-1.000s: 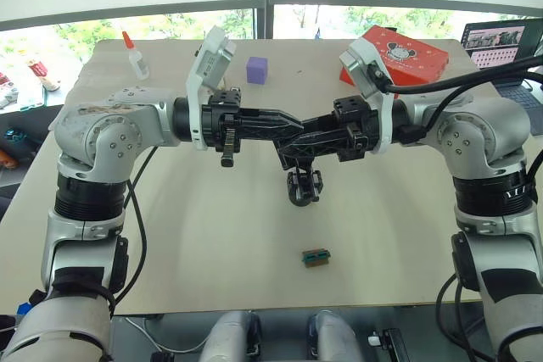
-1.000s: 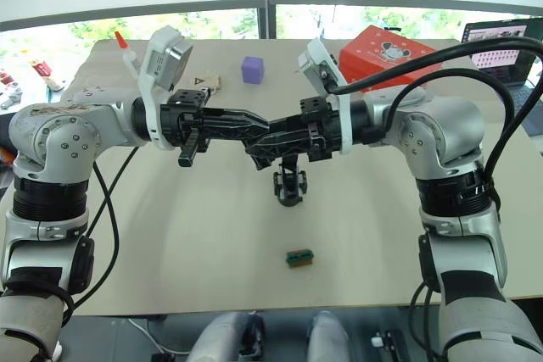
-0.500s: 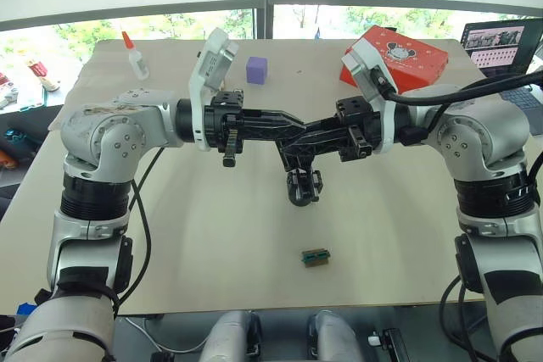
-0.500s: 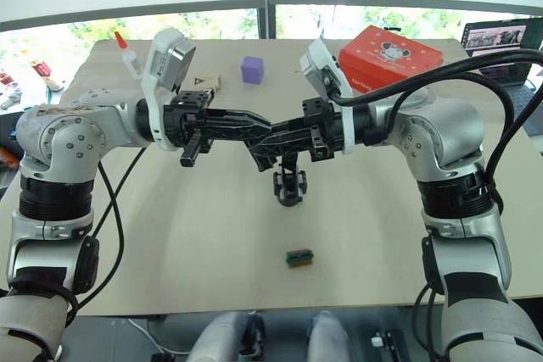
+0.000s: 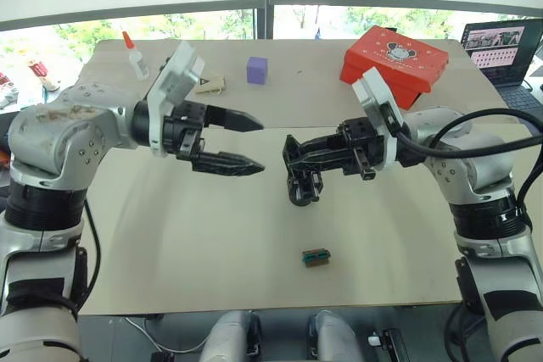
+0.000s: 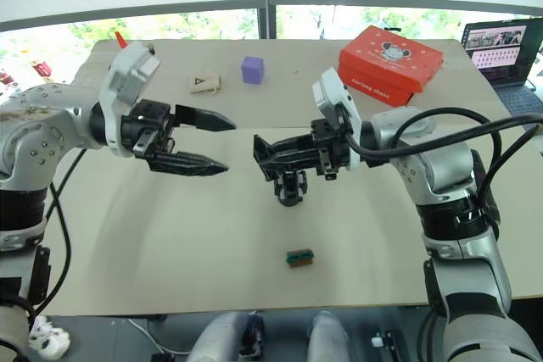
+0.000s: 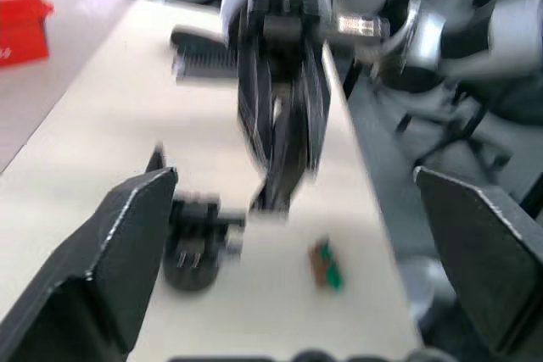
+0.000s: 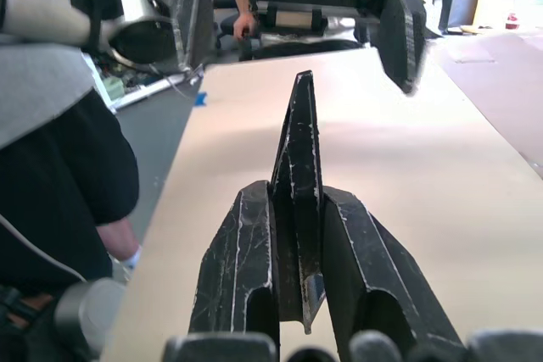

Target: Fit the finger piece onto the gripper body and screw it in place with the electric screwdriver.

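My left tool (image 5: 248, 142) hangs over the surface (image 5: 170, 235) with its two fingers spread wide and nothing between them, one finger pointing toward the middle of the surface and the other a little lower and nearer to me. My right tool (image 5: 293, 152) is closed tight on the finger piece (image 8: 297, 184), a thin black wedge that stands between my two fingers and tapers to a point past their tips. That tool reaches in from my right, and its tip is above the gripper body (image 5: 302, 186), which sits upright on its round base near the centre of the surface; I cannot tell whether they touch. The two tools are apart, with bare surface between their tips.

Nearer to me than the gripper body lies a small green-and-brown block (image 5: 316, 257), well apart from it. At the far side are a purple cube (image 5: 257, 69), a small tan tag (image 5: 209, 84) and a glue bottle (image 5: 134, 55) with a red tip. A red box (image 5: 394, 53) sits at the far right, with a laptop (image 5: 501, 44) beyond it.
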Robot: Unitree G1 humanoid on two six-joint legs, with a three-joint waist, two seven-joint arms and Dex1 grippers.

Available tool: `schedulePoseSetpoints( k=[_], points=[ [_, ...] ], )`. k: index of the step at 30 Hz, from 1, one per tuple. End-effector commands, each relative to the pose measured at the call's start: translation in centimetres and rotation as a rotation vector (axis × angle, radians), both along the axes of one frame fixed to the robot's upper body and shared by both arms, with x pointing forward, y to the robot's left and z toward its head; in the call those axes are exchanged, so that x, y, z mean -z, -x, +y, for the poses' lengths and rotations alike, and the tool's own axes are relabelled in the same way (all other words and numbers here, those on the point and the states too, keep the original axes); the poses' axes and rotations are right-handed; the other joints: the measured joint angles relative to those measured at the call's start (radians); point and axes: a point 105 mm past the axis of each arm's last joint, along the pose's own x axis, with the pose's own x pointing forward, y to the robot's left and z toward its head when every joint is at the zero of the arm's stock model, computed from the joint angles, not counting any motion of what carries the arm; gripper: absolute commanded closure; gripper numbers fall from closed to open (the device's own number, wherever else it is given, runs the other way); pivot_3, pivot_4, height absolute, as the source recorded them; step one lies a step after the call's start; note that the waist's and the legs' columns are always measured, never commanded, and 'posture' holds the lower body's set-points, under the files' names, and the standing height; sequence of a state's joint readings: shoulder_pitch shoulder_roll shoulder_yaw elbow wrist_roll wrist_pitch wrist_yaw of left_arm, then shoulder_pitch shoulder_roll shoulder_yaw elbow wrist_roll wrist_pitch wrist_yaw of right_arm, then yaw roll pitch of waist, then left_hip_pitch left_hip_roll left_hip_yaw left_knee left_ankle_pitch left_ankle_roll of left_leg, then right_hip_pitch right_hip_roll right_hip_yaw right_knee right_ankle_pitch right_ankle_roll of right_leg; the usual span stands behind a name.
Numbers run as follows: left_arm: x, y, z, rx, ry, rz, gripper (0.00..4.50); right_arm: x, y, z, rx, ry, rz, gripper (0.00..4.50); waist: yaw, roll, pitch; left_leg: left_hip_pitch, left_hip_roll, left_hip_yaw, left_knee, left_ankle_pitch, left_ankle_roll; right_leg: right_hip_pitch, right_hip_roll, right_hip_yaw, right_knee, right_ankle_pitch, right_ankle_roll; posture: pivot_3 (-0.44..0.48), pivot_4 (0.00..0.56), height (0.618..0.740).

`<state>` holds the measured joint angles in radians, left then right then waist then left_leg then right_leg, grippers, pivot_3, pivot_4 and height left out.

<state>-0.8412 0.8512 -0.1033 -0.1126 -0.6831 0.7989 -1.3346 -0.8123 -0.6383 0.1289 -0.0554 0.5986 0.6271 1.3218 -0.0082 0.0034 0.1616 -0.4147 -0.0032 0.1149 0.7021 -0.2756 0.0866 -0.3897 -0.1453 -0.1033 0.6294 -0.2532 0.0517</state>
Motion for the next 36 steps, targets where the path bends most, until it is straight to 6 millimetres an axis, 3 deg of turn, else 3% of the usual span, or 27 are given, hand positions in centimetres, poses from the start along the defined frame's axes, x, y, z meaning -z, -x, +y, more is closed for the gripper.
schedulePoseSetpoints(
  k=[1,5,10,16,26,36],
  points=[
    [3.6,-1.0,-0.3,-0.025,-0.085,-0.104,0.00,-0.1,-0.2,-1.9,0.025,-0.003,-0.106,4.18,0.005,0.000,0.000,0.000,0.000,0.000,0.000,0.000,0.000,0.000,0.000,0.000,0.000,0.000,0.000,0.000,0.150,0.740],
    [8.1,-1.8,-1.5,-0.044,-0.119,-0.137,0.00,0.7,-0.3,-2.6,0.060,-0.004,-0.099,4.18,0.011,-0.001,0.000,-0.001,0.000,0.000,0.000,0.000,0.000,-0.001,0.000,0.000,0.000,0.000,0.000,0.000,0.150,0.740],
    [11.3,-3.5,-3.4,-0.096,-0.090,-0.155,0.00,1.0,0.3,-3.0,0.072,0.005,-0.086,4.18,0.018,-0.001,0.001,-0.001,0.001,0.000,0.001,0.000,0.000,0.000,0.000,0.000,0.000,0.000,0.000,0.000,0.150,0.740],
    [12.9,-5.7,-5.2,-0.149,-0.048,-0.141,0.00,1.3,0.9,-3.4,0.086,0.013,-0.072,4.18,0.023,-0.002,0.001,-0.001,0.000,0.000,0.002,0.000,0.001,0.000,0.000,0.000,0.000,0.000,0.000,0.000,0.150,0.740],
    [14.3,-5.9,-8.7,-0.094,-0.018,-0.134,0.00,1.9,1.1,-3.7,0.111,0.018,-0.059,4.18,0.025,-0.002,0.001,-0.001,0.000,0.000,0.003,0.000,0.001,0.000,-0.001,-0.001,0.001,0.000,0.000,0.000,0.150,0.740],
    [14.8,-6.6,-10.0,-0.110,-0.006,-0.136,0.00,2.1,1.2,-3.8,0.127,0.018,-0.056,4.18,0.023,-0.003,0.001,-0.001,0.000,0.000,0.003,0.000,0.001,0.001,-0.001,-0.001,0.001,0.000,0.000,0.000,0.150,0.740]
  ],
)
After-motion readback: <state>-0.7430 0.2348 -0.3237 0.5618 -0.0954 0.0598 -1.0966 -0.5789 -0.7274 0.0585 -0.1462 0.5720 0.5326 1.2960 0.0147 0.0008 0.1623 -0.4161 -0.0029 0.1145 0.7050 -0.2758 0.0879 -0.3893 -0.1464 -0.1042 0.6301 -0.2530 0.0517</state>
